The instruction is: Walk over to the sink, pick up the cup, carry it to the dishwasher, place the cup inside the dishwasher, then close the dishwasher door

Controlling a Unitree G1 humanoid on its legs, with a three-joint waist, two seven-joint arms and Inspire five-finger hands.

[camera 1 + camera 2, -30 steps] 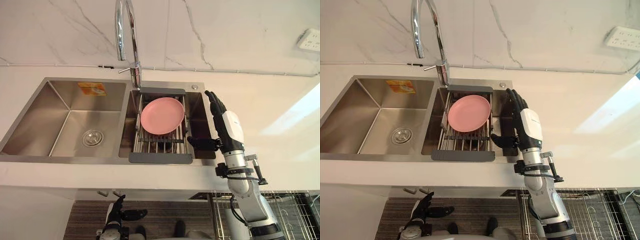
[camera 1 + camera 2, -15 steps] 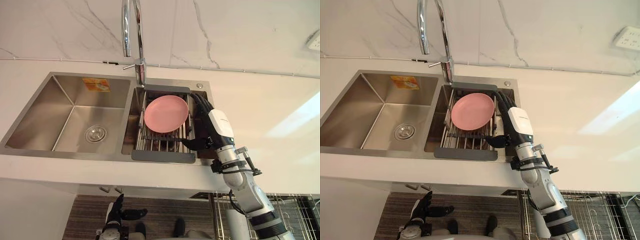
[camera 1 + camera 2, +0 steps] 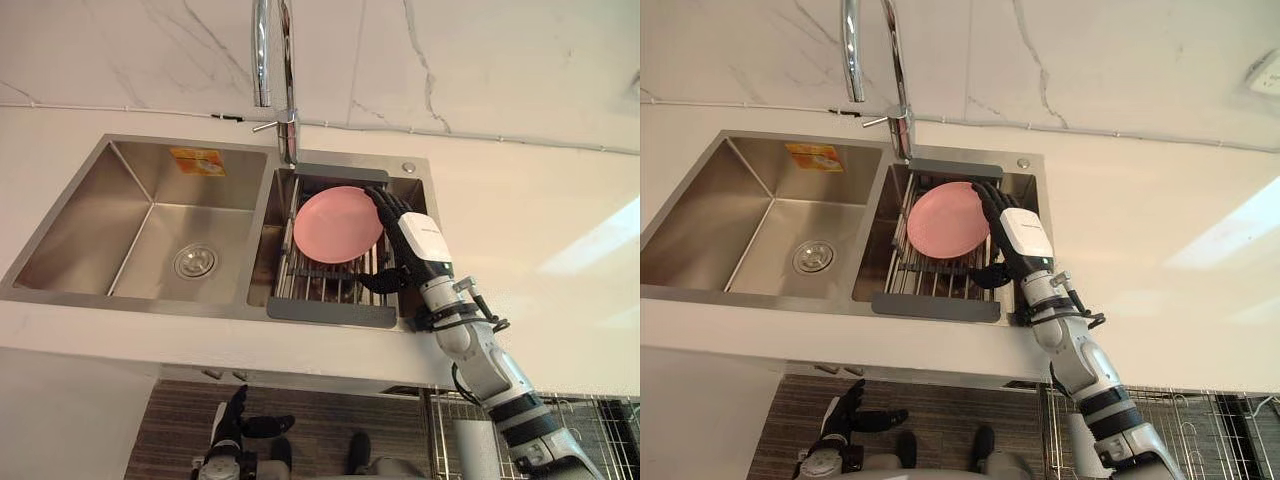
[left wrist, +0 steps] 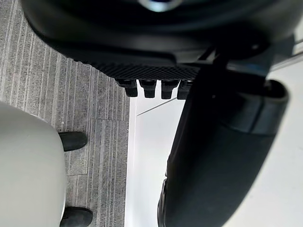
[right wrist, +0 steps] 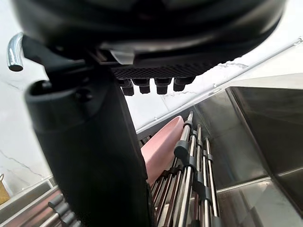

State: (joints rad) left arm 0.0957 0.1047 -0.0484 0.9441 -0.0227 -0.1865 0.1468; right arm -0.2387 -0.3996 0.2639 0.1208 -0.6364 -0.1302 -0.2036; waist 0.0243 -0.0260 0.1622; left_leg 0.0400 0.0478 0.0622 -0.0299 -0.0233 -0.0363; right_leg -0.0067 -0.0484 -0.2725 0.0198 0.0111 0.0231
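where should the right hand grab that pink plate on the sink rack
Probably its right rim, coming from the right. The pink plate lies shallow and nearly flat on the rack, so only the edge offers a pinch. The open right hand has its fingers over that edge, with the thumb below it over the rack.

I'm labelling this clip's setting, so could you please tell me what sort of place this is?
Most likely a kitchen: a double-bowl steel sink set in a pale counter, a tall chrome faucet behind it, and a pink plate on a drain rack in the right bowl.
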